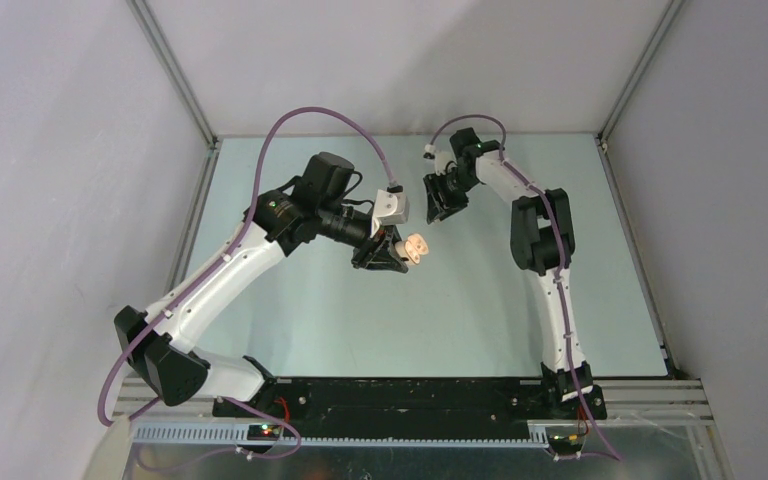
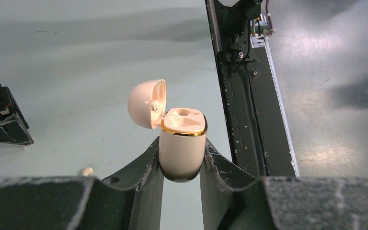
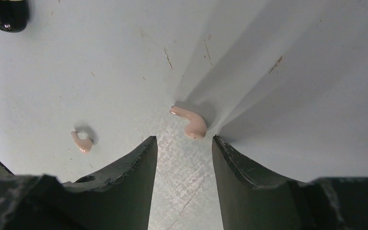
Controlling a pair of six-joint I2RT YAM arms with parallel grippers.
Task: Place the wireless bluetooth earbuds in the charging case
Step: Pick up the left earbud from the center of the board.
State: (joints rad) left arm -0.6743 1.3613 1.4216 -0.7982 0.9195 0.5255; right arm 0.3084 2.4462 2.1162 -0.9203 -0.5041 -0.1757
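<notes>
My left gripper (image 1: 392,252) is shut on an open pale beige charging case (image 1: 417,247) and holds it above the table. In the left wrist view the case body (image 2: 182,148) is upright between the fingers (image 2: 143,167), gold rim up, its lid (image 2: 146,103) hinged open to the left and both sockets empty. My right gripper (image 1: 444,206) is open, pointing down low over the table. In the right wrist view one beige earbud (image 3: 190,123) lies just ahead of its open fingertips (image 3: 184,139). A second earbud (image 3: 82,142) lies to the left. One earbud (image 2: 86,171) shows in the left wrist view.
A dark rounded object (image 3: 5,12) sits at the top left corner of the right wrist view. The right gripper's dark body (image 2: 0,122) shows at the left edge of the left wrist view. The black base rail (image 1: 410,400) runs along the table's near edge.
</notes>
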